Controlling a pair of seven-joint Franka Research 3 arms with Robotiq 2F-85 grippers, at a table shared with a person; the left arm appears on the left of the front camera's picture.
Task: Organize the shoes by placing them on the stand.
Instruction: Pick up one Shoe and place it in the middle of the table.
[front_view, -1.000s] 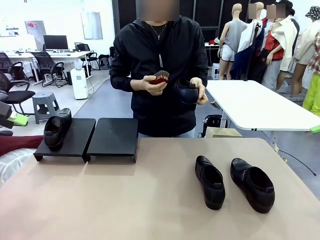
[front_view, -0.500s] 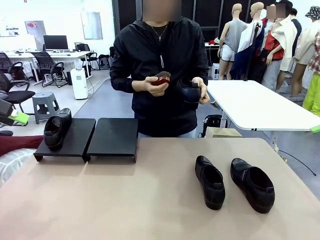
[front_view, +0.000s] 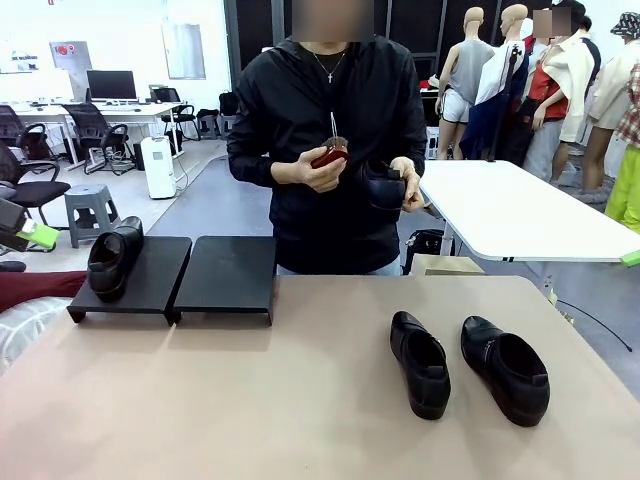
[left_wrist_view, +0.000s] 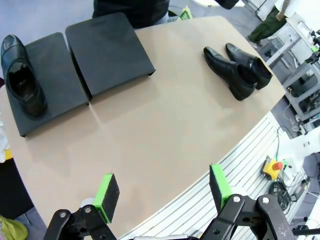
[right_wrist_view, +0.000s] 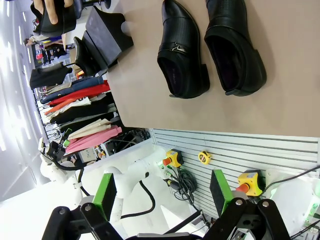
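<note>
One black shoe (front_view: 113, 258) rests on the left panel of the black stand (front_view: 225, 275); the right panel is bare. Two shoes (front_view: 420, 362) (front_view: 505, 368) lie side by side on the tan table at the right. Across the table, a person holds another shoe (front_view: 381, 185) in one hand and a brush (front_view: 328, 154) in the other. My left gripper (left_wrist_view: 162, 189) hangs open and high above the near table edge, looking down on the stand (left_wrist_view: 107, 47) and its shoe (left_wrist_view: 22, 75). My right gripper (right_wrist_view: 161, 192) is open off the table's edge, with the pair (right_wrist_view: 182, 55) (right_wrist_view: 232, 45) ahead.
The tan table (front_view: 300, 410) has wide bare room in the middle and front. A white table (front_view: 520, 215) stands behind at the right, with office chairs and a stool (front_view: 90, 208) at the back left. Slatted flooring and red-and-yellow stop buttons (right_wrist_view: 171, 159) lie below the table edge.
The person has shifted slightly to the right and still holds the brush apart from the held shoe. The shoes on the table and the stand have not moved.
</note>
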